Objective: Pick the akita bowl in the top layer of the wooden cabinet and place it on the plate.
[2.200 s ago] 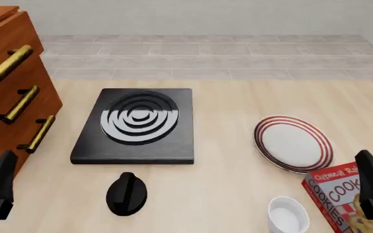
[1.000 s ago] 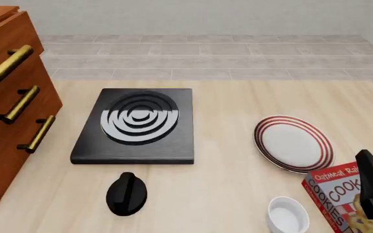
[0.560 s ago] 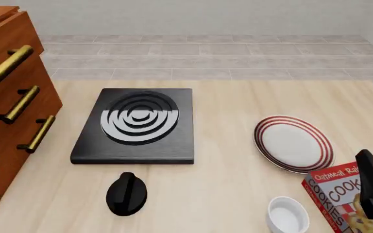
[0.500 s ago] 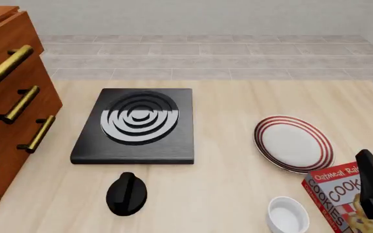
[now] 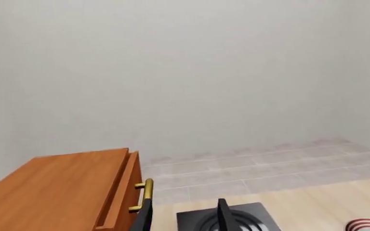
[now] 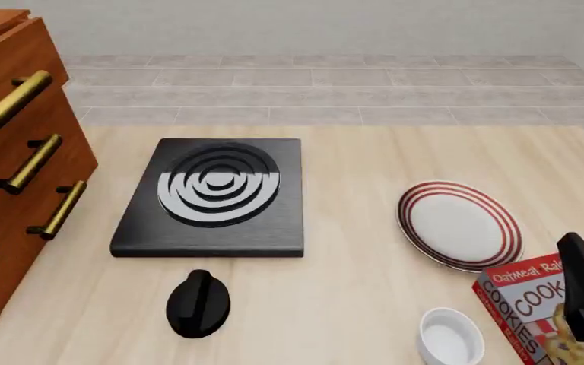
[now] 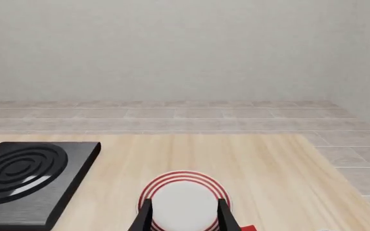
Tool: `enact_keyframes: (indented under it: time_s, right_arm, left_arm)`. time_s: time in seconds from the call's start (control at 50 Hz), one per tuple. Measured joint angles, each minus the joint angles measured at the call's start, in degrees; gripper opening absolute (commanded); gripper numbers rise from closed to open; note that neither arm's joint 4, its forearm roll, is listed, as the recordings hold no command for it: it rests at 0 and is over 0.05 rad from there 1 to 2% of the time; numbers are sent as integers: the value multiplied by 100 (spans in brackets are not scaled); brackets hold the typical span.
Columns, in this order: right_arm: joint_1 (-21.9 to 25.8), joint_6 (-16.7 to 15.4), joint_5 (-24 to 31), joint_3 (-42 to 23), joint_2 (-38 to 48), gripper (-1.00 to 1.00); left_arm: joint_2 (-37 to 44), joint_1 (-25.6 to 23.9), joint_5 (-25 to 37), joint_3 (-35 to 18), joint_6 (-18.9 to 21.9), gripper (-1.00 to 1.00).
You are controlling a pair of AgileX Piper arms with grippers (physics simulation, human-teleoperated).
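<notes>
The left gripper (image 5: 181, 216) is no longer seen in the front view; it was at that view's lower left 2.2 s ago, was nearly gone 1.0 s ago, and has been out of it since 0.6 s ago. In the left wrist view its fingers stand parted with nothing between them, raised to about the height of the cabinet (image 5: 63, 187) top. The top drawer (image 6: 13, 68) is seen shut, its handle (image 6: 13, 99) untouched, and the two lower drawers are shut too. The bowl is not visible in any view; it is judged to be inside the shut top drawer.

The right gripper (image 7: 181, 216) is unmoved at the front view's lower right, over the cookie box (image 6: 535, 312). In its wrist view the fingers are parted and empty, with the plate (image 7: 183, 202) lying past them. The plate (image 6: 459, 224) is bare, well apart from the cabinet, with the stove (image 6: 211, 198) between them. The knob (image 6: 198, 304) and ramekin (image 6: 450, 338) are undisturbed.

Meaning: the left arm has been lifted toward the top handle; opening the drawer is judged the step in hand, and nothing of the task is done yet.
</notes>
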Motion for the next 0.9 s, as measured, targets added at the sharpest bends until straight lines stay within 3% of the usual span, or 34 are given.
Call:
enact_keyframes:
  time_s: [0.42, 0.9]
  right_arm:
    - [-4, 14, -47, -6, 49, 100]
    - [-29, 57, 25, -6, -18, 100]
  left_arm:
    - [863, -15, 292, -723, 77, 100]
    - [2242, 400, 748, -1410, 97, 100]
